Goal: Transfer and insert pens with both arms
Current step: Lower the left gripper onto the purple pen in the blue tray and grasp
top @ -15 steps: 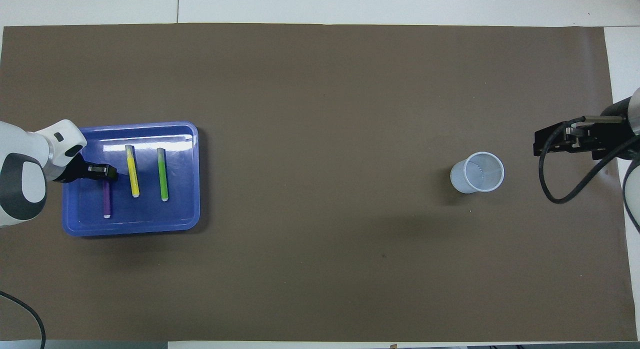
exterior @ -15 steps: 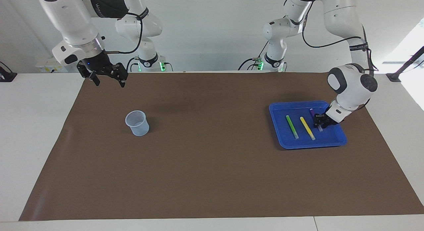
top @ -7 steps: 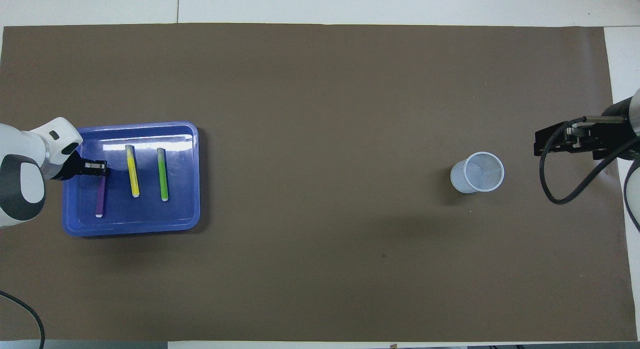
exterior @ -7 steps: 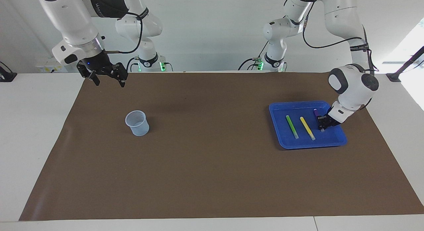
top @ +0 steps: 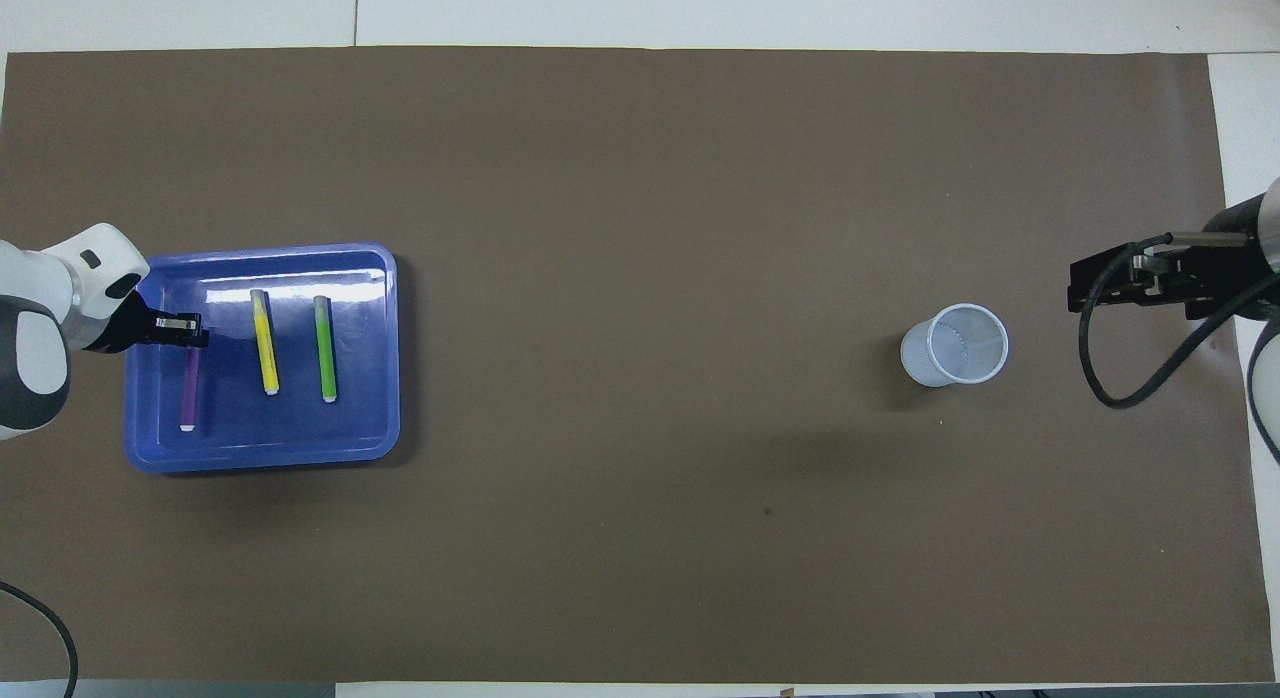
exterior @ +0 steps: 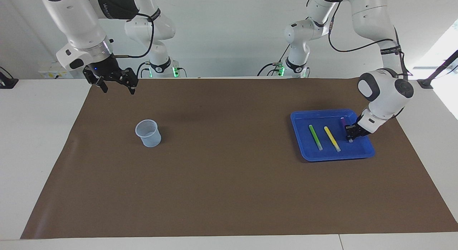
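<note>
My left pincer grips the purple pen in the blue tray; my right pincer waits, spread wide, above the table's edge.

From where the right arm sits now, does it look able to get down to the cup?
Probably yes. The right end effector hangs above the mat near the robots, at the same end of the table as the cup. Nothing stands between them; the cup is upright with its mouth open.
</note>
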